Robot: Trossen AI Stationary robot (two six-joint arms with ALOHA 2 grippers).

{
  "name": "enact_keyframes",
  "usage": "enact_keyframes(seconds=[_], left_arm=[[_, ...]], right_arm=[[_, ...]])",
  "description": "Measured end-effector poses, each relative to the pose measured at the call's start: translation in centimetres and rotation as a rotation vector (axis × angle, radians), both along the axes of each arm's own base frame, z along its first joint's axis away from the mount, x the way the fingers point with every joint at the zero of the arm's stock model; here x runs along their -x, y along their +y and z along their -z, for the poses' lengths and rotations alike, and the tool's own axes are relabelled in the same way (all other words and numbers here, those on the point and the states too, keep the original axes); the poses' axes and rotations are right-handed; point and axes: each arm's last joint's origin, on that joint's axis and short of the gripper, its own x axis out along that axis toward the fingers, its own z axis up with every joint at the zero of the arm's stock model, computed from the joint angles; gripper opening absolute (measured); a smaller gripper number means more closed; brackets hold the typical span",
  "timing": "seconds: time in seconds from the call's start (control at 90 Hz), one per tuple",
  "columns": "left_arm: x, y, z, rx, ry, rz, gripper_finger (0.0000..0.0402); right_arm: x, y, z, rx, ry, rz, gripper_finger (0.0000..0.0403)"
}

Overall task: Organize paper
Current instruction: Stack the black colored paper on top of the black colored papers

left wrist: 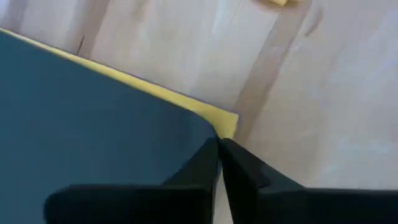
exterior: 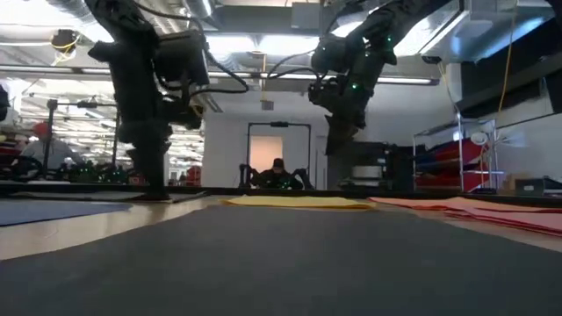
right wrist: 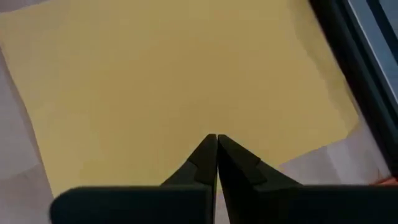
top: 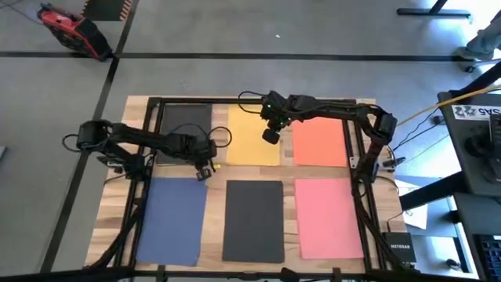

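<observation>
Left gripper (top: 204,173) reaches in low over the far dark paper's near right corner, jaws pressed together, pinching nothing visible. Right gripper (top: 270,135) extends across and hangs above the yellow paper (top: 250,141), jaws likewise pressed together. Six sheets lie flat in two rows on the desk (top: 211,188)

Six sheets lie flat in two rows on the table. Far row: dark sheet (top: 185,124), yellow (top: 249,141), orange (top: 319,142). Near row: blue (top: 172,221), dark grey (top: 253,220), pink (top: 329,217), which might be more than one sheet.
</observation>
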Motion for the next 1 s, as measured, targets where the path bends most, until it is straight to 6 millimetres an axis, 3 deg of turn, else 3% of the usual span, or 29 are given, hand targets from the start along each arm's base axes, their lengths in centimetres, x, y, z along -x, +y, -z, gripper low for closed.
enact_keyframes(seconds=[0.256,0.489,0.822,1.0], left_arm=[[-0.9,-1.4,-4.9,0.103,-0.205,-0.146,0.0000],[-1.0,-5.5,-9.0,0.229,-0.364,-0.151,0.0000],[-1.1,-13.3,-11.0,0.386,-0.645,-0.206,0.0000],[-1.6,-16.4,-10.0,0.401,-0.713,-0.231,0.0000]], right_arm=[[0.1,0.0,0.0,0.004,0.012,-0.013,0.0000],[0.8,0.1,-1.7,0.045,-0.017,0.004,0.0000],[3.8,-0.7,-5.2,0.083,-0.057,0.069,0.0000],[5.3,-1.3,-6.6,0.106,-0.081,0.097,0.0000]])
